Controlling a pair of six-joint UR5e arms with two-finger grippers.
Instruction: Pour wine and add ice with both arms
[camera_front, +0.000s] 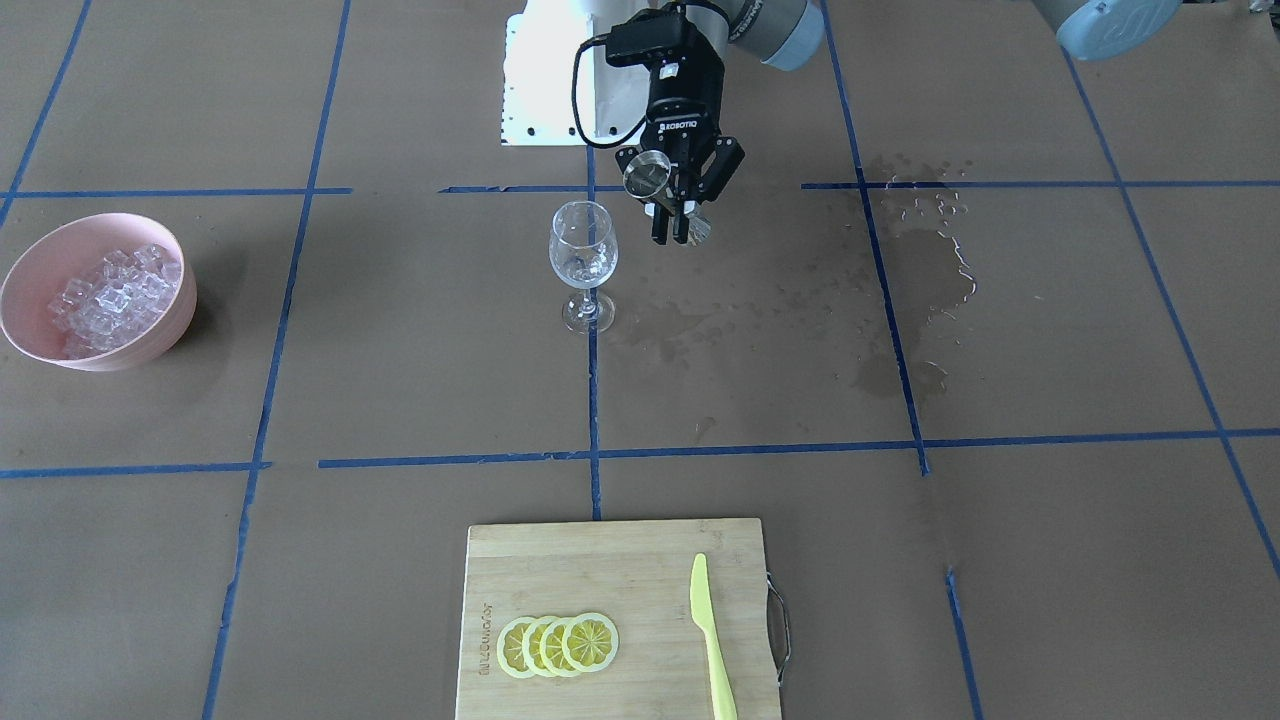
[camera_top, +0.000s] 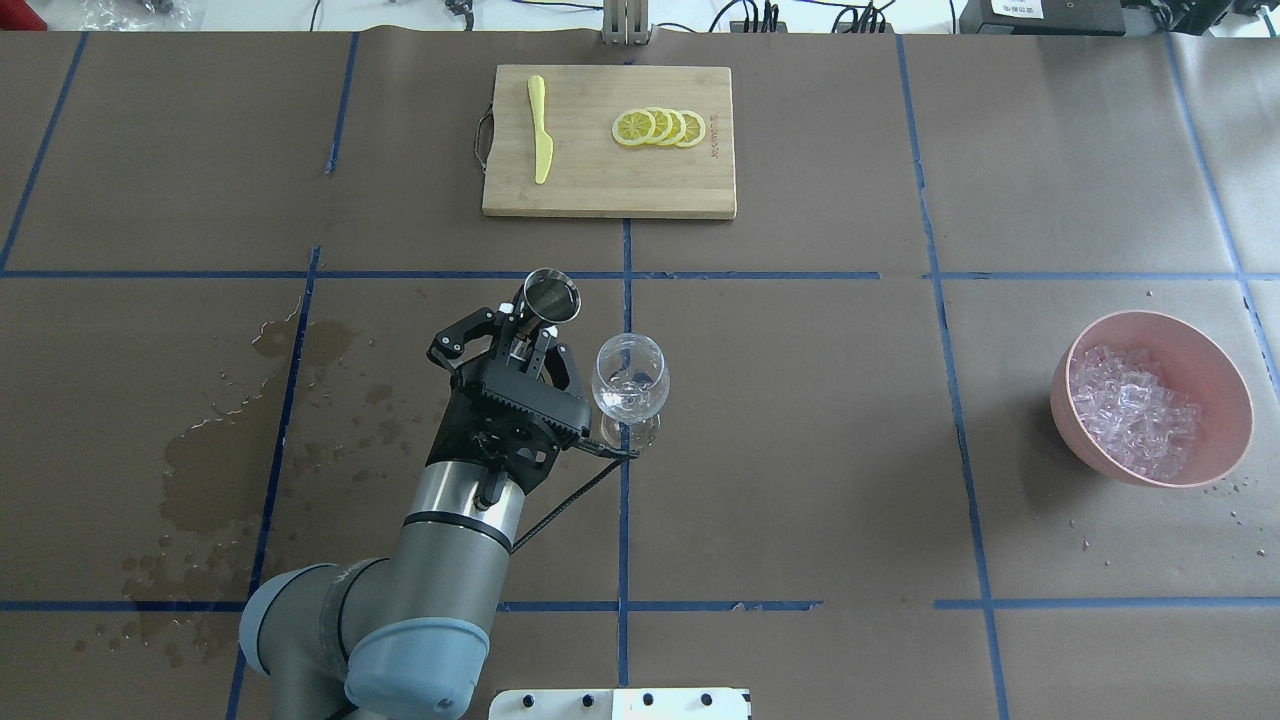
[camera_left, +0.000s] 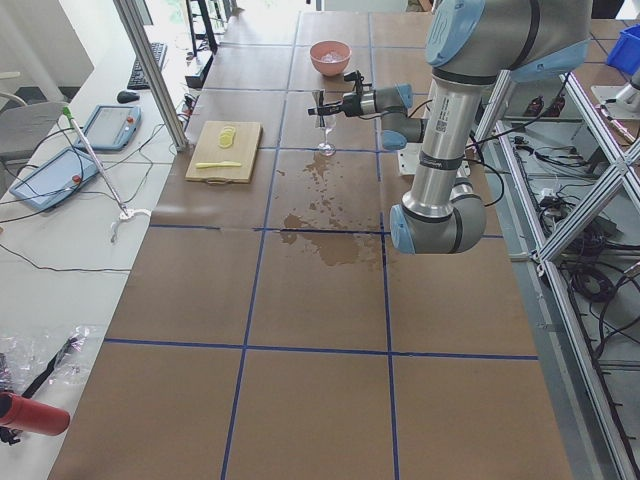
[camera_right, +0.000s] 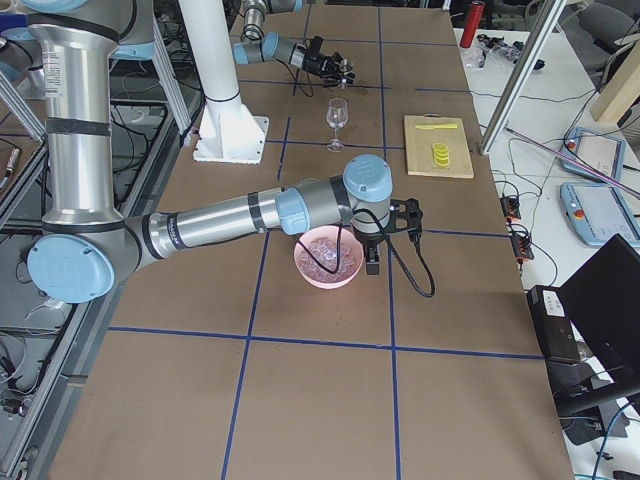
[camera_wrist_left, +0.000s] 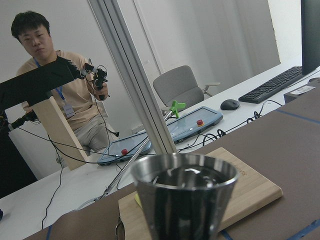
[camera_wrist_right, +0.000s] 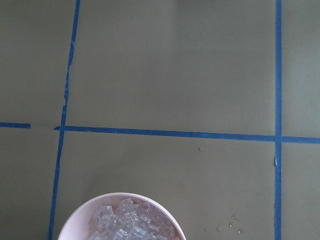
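Ice cubes (camera_top: 1138, 412) are all heaped in the pink bowl (camera_top: 1225, 400), way over on the robot's right side of the desk (camera_top: 800, 480). The right gripper (camera_right: 372, 262) hangs high above that bowl's rim. It only shows up in the side view, so I honestly can't tell if its jaws are wide or narrow. Its wrist cam just sees the top of the bowl and bare desk.

The left gripper (camera_front: 677, 226) is reaching out level over the middle of the desk, jaws clamped on the waist of a steel jigger (camera_front: 648, 172). The jigger sits roughly upright with its mouth up. The inside looks dark and glossy, but I can't say if there's liquid in it.

Just beside it, toward the robot's right, a wine glass (camera_front: 583, 250) stands upright on the blue tape line (camera_top: 624, 530). The jigger and the glass are close but not touching. As for the wine (camera_front: 583, 271), there seems to be a little clear pool low in the glass, though it's hard to be sure.

Wet patches (camera_top: 215, 455) are splashed over the desk on the robot's left. On the far side there's a cutting board (camera_top: 600, 185) with a row of overlapping lemon slices (camera_top: 660, 127) and a yellow knife (camera_top: 541, 140) lying well apart from them.
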